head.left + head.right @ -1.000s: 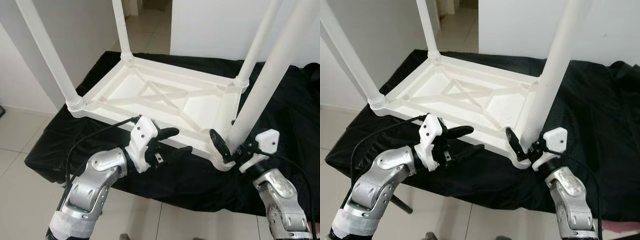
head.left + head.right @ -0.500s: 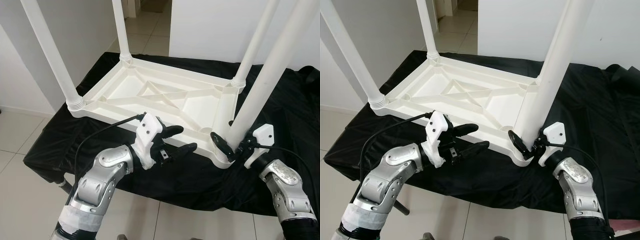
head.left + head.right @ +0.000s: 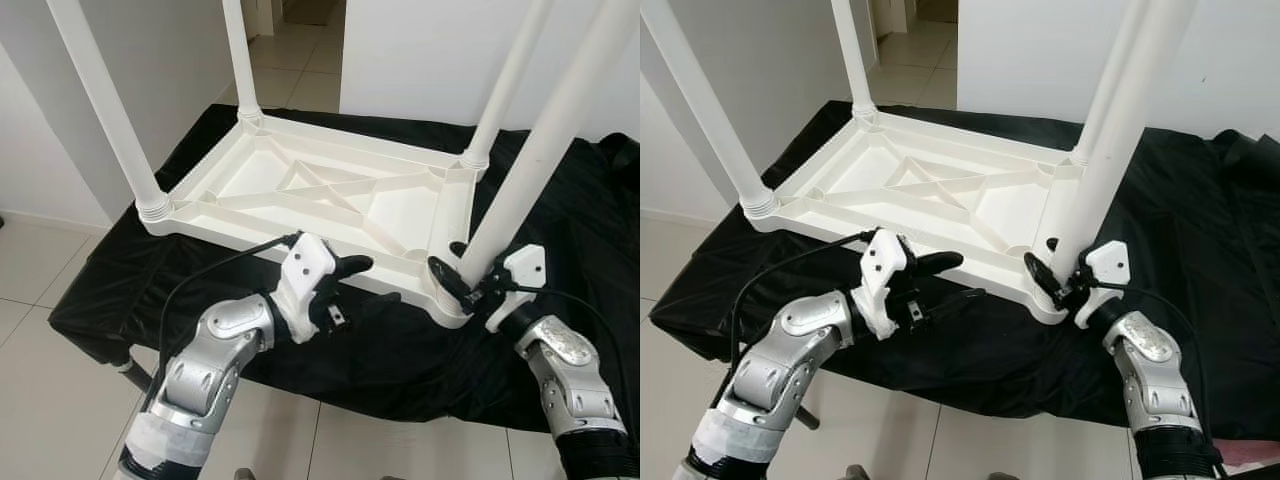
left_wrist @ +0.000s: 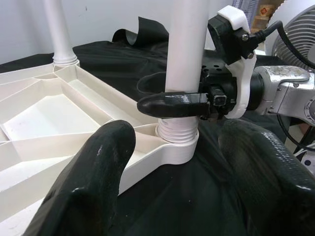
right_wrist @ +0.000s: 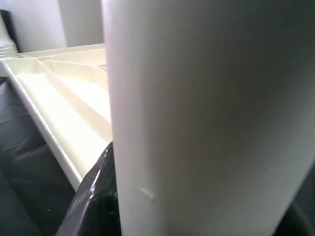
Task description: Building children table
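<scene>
A white plastic children's table (image 3: 320, 195) lies upside down on a black cloth, its legs pointing up. My right gripper (image 3: 455, 265) is shut on the near right leg (image 3: 530, 170) just above its threaded base at the table's corner. In the left wrist view one of its black fingers (image 4: 172, 104) wraps the front of that leg (image 4: 187, 49). The same leg (image 5: 197, 123) stands very close in the right wrist view. My left gripper (image 3: 383, 280) is open at the table's front rim, a little left of that corner, holding nothing.
The other legs stand at near left (image 3: 105, 100), far left (image 3: 238, 55) and far right (image 3: 505, 85). The black cloth (image 3: 580, 230) covers a low stand, with pale floor tiles (image 3: 40, 270) around it. A fan (image 4: 295, 49) stands behind my right arm.
My left gripper has moved right along the front rim toward the near right corner, still open. The right gripper has stayed shut on the leg. The camera has shifted slightly.
</scene>
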`<state>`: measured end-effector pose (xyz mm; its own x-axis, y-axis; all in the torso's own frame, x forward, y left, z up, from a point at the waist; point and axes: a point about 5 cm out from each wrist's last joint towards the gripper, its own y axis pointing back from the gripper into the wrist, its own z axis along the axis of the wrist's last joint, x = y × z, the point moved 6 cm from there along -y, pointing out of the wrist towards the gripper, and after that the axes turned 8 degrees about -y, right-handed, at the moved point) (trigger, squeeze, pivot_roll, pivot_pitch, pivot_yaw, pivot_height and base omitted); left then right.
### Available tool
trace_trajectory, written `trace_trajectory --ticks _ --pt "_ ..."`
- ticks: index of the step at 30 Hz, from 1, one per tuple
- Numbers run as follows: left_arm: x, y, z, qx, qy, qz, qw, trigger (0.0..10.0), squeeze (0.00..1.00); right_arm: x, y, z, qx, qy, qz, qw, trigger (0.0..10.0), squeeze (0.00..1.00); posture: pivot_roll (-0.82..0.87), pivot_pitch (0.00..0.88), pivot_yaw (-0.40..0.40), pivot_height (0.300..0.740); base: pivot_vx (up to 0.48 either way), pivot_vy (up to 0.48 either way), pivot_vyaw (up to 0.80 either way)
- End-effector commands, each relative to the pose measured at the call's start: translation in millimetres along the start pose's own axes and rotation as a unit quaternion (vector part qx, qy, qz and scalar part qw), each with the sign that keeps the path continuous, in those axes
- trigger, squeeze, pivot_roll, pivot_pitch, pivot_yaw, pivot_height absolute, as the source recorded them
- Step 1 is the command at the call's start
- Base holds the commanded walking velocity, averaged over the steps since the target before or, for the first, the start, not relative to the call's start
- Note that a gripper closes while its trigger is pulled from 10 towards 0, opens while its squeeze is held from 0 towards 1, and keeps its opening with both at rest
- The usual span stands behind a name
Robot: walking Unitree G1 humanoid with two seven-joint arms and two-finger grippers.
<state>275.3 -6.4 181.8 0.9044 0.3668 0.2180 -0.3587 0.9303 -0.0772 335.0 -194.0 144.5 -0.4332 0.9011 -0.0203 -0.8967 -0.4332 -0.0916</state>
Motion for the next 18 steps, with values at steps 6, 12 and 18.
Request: trace_trajectory --ticks 6,12,18 --pt "10.5 -0.6 -9.9 0.016 0.005 0.059 0.998 10.0 0.0 -9.9 6.2 -9.0 0.009 -0.027 -0.105 0.994 10.0 0.0 -0.09 0.002 0.009 0.74 0.0 0.0 0.0" --pt "13.9 -2.4 -10.6 0.01 0.005 0.077 0.997 10.0 0.0 -9.9 18.2 -9.3 -0.02 -0.065 -0.253 0.965 10.0 0.0 -0.09 0.0 -0.002 0.74 0.0 0.0 0.0" --pt "16.8 -7.6 -10.3 -0.004 0.011 0.09 0.996 10.0 0.0 -0.9 28.0 -27.3 -0.011 -0.096 -0.375 0.922 10.0 0.0 -0.1 0.0 -0.007 0.74 0.0 0.0 0.0"
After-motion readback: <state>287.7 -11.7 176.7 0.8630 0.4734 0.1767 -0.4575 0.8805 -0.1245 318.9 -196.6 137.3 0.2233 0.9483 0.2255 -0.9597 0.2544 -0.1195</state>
